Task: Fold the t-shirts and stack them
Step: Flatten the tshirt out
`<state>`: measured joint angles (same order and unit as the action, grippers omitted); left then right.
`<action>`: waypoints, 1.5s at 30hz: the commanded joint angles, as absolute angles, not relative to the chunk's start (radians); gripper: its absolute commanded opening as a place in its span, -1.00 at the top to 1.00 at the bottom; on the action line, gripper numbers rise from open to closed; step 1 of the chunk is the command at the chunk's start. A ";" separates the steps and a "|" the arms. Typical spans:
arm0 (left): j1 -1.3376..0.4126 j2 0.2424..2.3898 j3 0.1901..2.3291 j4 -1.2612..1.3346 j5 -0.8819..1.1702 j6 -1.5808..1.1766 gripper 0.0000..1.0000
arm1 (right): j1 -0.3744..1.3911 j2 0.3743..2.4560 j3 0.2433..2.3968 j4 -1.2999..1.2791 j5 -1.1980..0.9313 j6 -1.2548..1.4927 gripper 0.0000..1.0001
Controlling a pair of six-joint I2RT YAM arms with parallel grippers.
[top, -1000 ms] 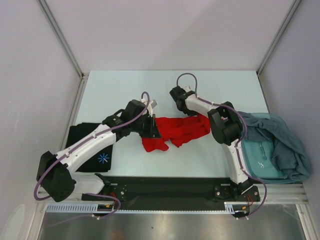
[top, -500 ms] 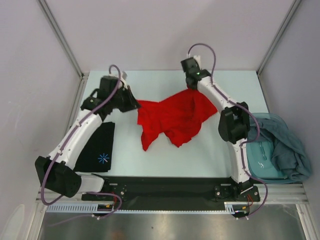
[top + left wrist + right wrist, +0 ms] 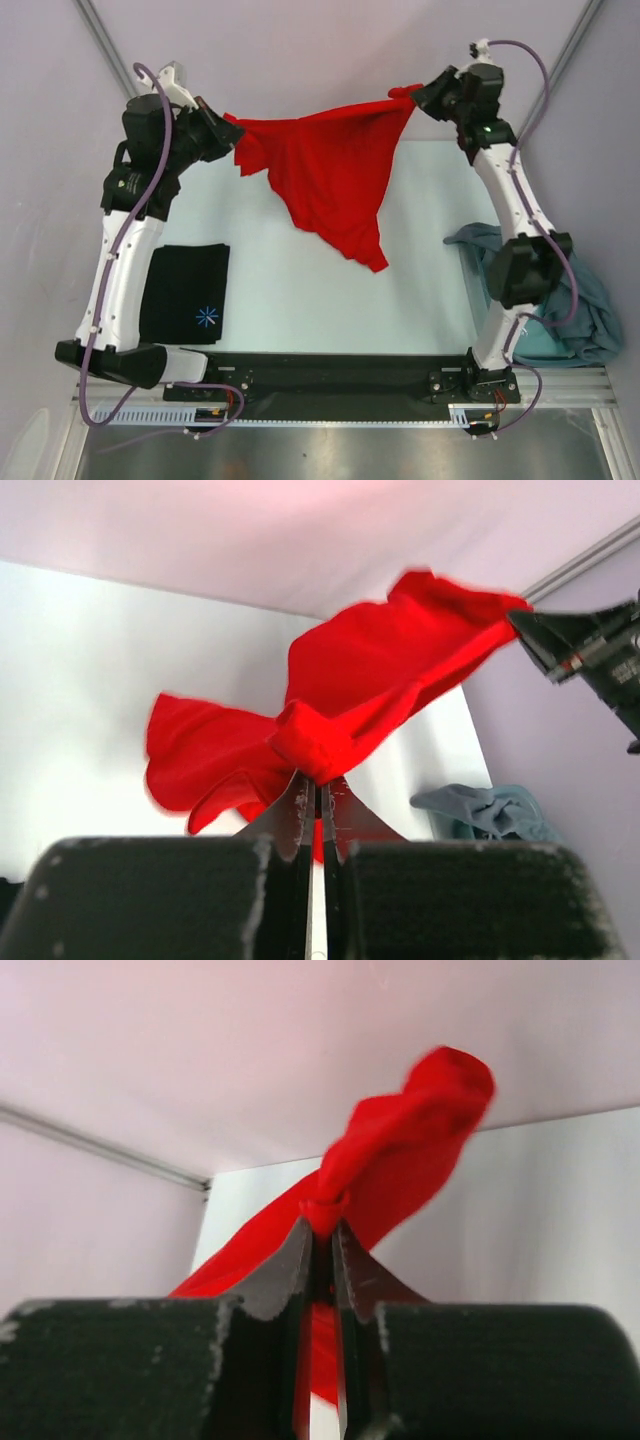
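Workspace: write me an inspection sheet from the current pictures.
Surface: pale table, bare in the middle.
Job's things: red t-shirt hangs in the air, stretched between both arms, its low tip pointing down toward the table; black t-shirt lies folded at the left; teal-grey shirts are heaped at the right edge.
Clutter: nothing seen.
Grippers: left pincer is shut on the red t-shirt; right pincer is shut on its other end.
Cables: purple cables run along both arms.
Surroundings: plain pale walls with metal frame posts.
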<state>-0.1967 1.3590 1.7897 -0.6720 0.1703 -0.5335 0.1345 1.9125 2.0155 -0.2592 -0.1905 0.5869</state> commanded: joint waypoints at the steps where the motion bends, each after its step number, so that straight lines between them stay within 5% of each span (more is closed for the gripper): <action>1: -0.189 1.238 1.783 -0.650 0.147 -0.473 0.99 | 0.068 1.735 1.779 -0.010 -0.431 0.676 0.87; 9: -0.397 0.987 1.229 -0.721 0.118 -0.475 0.99 | 0.021 1.382 0.997 0.005 -0.549 0.658 0.76; 17: -0.525 0.847 0.855 -0.888 0.087 -0.601 0.99 | 0.170 1.209 0.753 -0.408 -0.585 0.528 0.63; 20: -0.532 0.839 0.805 -0.933 0.135 -0.615 0.99 | 0.152 1.135 0.684 -0.598 -0.555 0.485 0.41; 22: -0.532 0.803 0.793 -0.942 0.164 -0.621 0.75 | 0.134 1.106 0.655 -0.699 -0.552 0.480 0.27; 24: -0.532 0.778 0.807 -0.957 0.150 -0.627 0.46 | 0.103 1.074 0.676 -0.757 -0.540 0.468 -0.03; 25: -0.532 0.763 0.818 -0.957 0.141 -0.626 0.00 | 0.094 1.071 0.692 -0.767 -0.532 0.468 -0.11; 28: -0.532 0.772 0.885 -0.945 0.094 -0.598 -0.63 | 0.087 1.104 0.779 -0.752 -0.462 0.476 -0.50; 32: -0.531 0.938 1.001 -0.864 0.038 -0.517 -0.72 | 0.089 1.233 0.870 -0.677 -0.350 0.476 -0.67; 34: -0.531 1.021 1.023 -0.815 0.017 -0.494 -0.73 | 0.100 1.340 0.919 -0.637 -0.297 0.454 -0.99; 42: -0.531 1.552 1.224 -0.716 -0.213 -0.351 -0.79 | 0.210 1.692 1.247 -0.640 -0.094 0.302 -0.99; 45: -0.520 1.659 1.291 -0.719 -0.325 -0.315 -0.78 | 0.239 1.788 1.351 -0.646 -0.049 0.288 -0.74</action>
